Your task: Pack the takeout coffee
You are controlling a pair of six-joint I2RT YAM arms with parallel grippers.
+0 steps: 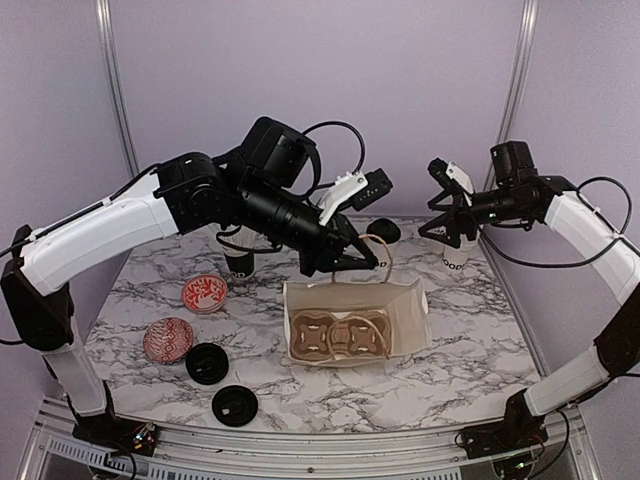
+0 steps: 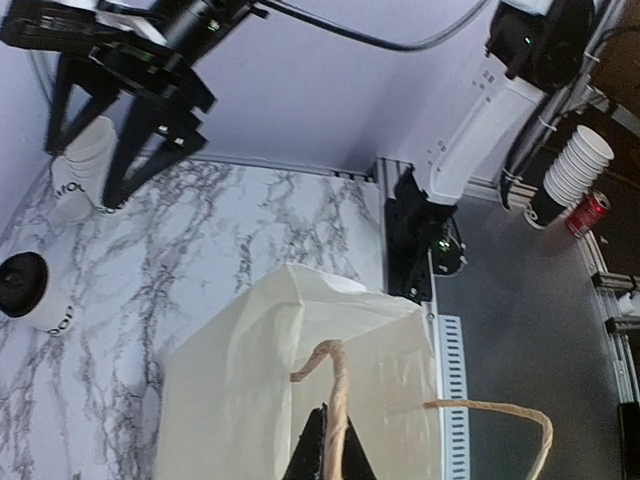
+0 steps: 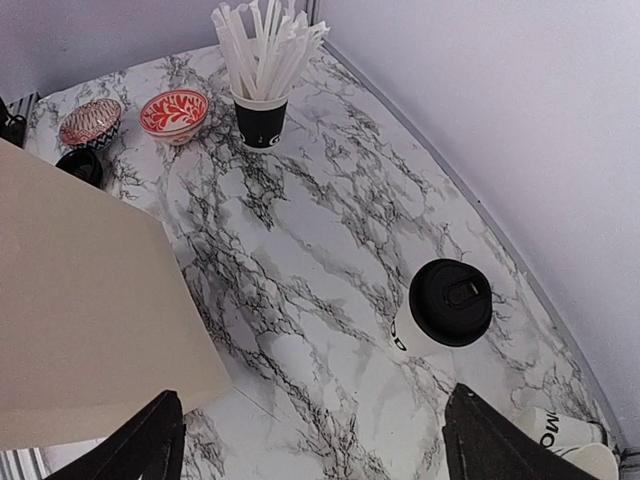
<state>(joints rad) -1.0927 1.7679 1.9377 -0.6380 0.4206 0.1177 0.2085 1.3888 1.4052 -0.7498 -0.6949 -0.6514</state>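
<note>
The takeout coffee is a white paper cup (image 3: pixel 408 332) with black lettering near its base and a round black plastic lid (image 3: pixel 450 302). It stands upright on the grey-veined white marble table (image 3: pixel 300 250), behind the open cream paper bag (image 1: pixel 410 305) and near a stack of unlidded white paper cups (image 1: pixel 456 255). The left gripper (image 2: pixel 335 445) is pressed together on the bag's twisted tan cord handle (image 2: pixel 338 390), while the right gripper (image 3: pixel 310 428) hangs above the table beside the lidded cup, jaws spread wide and holding nothing.

Left jaws tight, right jaws wide.
</note>
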